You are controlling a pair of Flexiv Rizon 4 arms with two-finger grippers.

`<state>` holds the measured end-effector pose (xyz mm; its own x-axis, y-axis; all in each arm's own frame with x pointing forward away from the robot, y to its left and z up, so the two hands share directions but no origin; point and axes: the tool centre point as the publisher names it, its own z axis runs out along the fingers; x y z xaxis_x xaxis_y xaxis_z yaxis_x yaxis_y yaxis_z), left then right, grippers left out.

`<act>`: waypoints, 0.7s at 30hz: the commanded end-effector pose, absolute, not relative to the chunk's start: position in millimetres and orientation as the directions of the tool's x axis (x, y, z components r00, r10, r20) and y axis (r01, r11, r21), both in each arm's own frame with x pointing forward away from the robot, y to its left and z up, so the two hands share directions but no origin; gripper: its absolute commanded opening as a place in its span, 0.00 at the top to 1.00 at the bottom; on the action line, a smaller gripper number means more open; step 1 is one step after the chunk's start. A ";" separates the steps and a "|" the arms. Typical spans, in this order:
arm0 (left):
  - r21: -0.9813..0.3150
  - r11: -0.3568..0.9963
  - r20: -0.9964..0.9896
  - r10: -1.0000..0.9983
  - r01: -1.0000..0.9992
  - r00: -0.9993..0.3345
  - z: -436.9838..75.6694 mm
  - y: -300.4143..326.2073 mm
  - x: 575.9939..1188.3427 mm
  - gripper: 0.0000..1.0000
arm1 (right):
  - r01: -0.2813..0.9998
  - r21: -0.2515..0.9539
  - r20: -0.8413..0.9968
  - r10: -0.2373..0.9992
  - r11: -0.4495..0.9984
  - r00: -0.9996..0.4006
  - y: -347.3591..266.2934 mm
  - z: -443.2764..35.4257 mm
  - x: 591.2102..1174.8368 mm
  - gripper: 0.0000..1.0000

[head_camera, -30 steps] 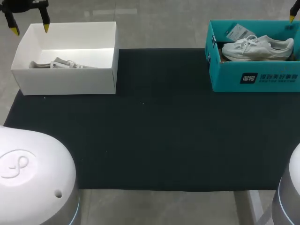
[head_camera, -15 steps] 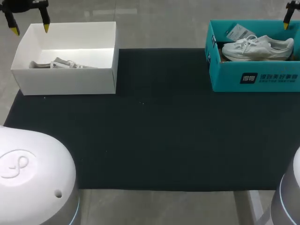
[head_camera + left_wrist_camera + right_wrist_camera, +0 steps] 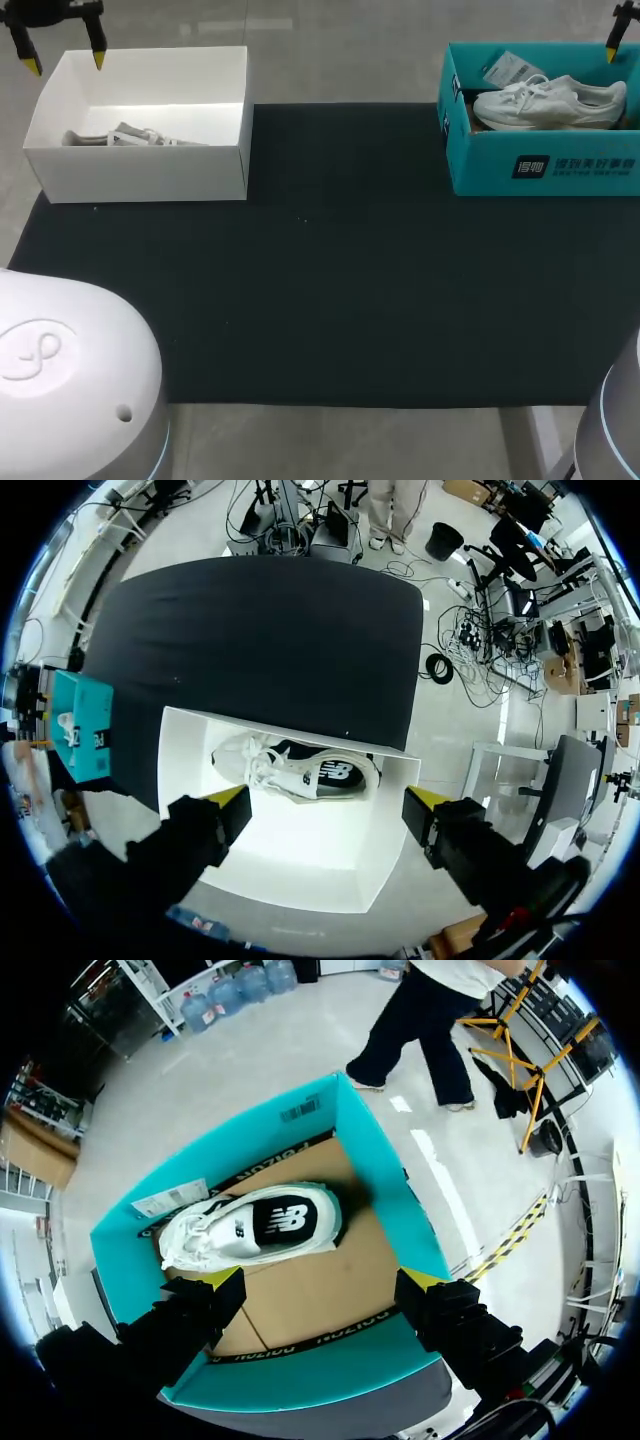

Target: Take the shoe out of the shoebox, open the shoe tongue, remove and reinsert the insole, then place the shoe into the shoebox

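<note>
Teal shoebox [image 3: 490, 160] holds a white shoe [image 3: 550, 102] sitting upright.

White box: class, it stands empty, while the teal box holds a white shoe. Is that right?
Wrong in one respect: the white box is not empty. The left wrist view shows a shoe lying in it. The teal box does hold a white shoe.

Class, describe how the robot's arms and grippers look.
The left arm and right arm have rounded white housings; the left bears an embossed looped mark and a small hole. The left gripper and right gripper are black, each with two yellow-tipped fingers.
</note>
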<state>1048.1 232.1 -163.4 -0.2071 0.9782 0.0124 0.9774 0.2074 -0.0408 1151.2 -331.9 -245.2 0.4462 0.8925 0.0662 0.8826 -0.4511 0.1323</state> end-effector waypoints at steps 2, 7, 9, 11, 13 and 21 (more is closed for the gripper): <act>-0.041 0.207 0.014 0.978 0.978 -0.206 -163.1 232.5 1048.3 0.00 | 0.881 0.134 0.051 0.891 -0.454 0.451 -333.5 -248.4 1154.5 0.00; -0.041 0.207 0.014 0.978 0.978 -0.206 -163.1 232.5 1048.3 0.00 | 0.865 0.144 0.045 0.876 -0.481 0.480 -339.5 -267.5 1162.2 0.00; -0.041 0.207 0.014 0.978 0.978 -0.206 -163.1 232.5 1048.3 0.00 | 0.865 0.140 0.026 0.875 -0.481 0.483 -340.6 -274.6 1164.5 0.00; -0.041 0.207 0.014 0.978 0.978 -0.206 -163.1 232.5 1048.3 0.00 | 0.865 0.141 0.019 0.875 -0.482 0.484 -340.5 -278.7 1167.4 0.00; -0.041 0.207 0.014 0.978 0.978 -0.206 -163.1 232.5 1048.3 0.00 | 0.870 0.142 0.005 0.879 -0.473 0.477 -340.5 -283.7 1171.4 0.00; -0.041 0.207 0.014 0.978 0.978 -0.206 -163.1 232.5 1048.3 0.00 | 0.885 0.154 -0.045 0.892 -0.439 0.450 -338.8 -302.1 1184.1 0.00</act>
<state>1048.1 232.2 -163.4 -0.2071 0.9782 0.0124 0.9774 0.2075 -0.0408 1168.7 -338.9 -294.1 0.4477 0.8935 -0.0335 0.8832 -0.4361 0.1726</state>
